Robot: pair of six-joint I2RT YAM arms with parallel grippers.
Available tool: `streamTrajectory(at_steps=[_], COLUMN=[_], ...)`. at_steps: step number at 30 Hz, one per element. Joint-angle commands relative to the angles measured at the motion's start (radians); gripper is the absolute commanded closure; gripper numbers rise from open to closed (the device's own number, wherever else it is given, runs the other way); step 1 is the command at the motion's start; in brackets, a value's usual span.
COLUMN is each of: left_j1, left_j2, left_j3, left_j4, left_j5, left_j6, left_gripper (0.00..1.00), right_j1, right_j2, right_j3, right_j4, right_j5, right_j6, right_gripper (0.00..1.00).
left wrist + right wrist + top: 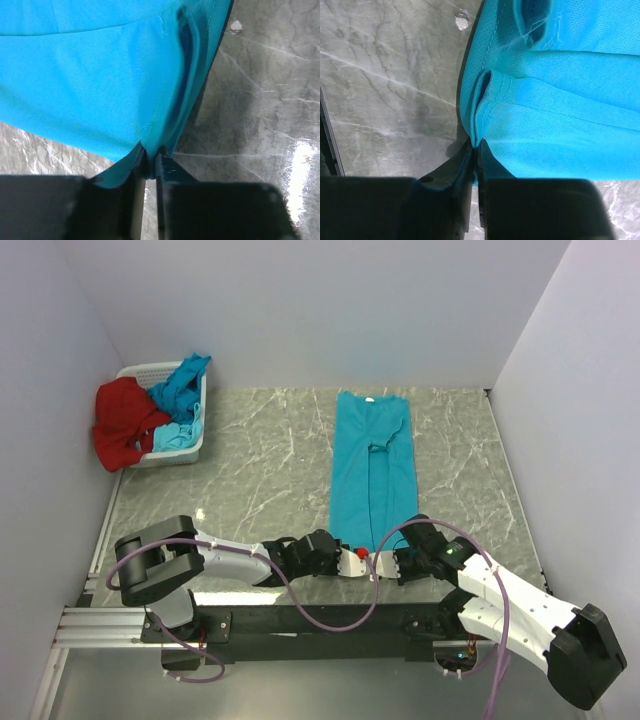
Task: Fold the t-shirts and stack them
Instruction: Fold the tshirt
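Observation:
A turquoise t-shirt [374, 468] lies on the marble table, folded lengthwise into a long narrow strip, collar at the far end. My left gripper [350, 552] is shut on its near left hem corner; the left wrist view shows the cloth [100, 85] pinched between the jaws [151, 162]. My right gripper [392, 558] is shut on the near right hem corner; the right wrist view shows the hem [545, 110] clamped at the jaws [476, 147]. A red t-shirt [125, 422] and more turquoise t-shirts [182, 392] sit at the basket, far left.
A white plastic basket [192, 450] stands in the far left corner, the red shirt hanging over its left side. White walls close in the table on the left, back and right. The arm bases and a black rail [300, 622] line the near edge.

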Motion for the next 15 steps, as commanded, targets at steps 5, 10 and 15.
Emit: streamTrajectory(at_steps=[5,10,15], left_j1=[-0.014,0.006,0.029], left_j2=[-0.009,-0.038,-0.081], left_j3=[-0.001,-0.001,0.005], left_j4=[-0.005,-0.017,-0.041], left_j5=[0.057,0.078,0.098], left_j6=[0.043,0.044,0.053], left_gripper=[0.99,0.99,0.99], right_j1=[-0.024,-0.082,-0.188], right_j2=[-0.037,-0.052,-0.044], right_j3=[0.041,0.084,0.134], right_j4=[0.1,0.1,0.086], right_j5=[-0.093,-0.156,-0.224], right_j6=[0.109,0.143,0.148], right_gripper=[1.0,1.0,1.0])
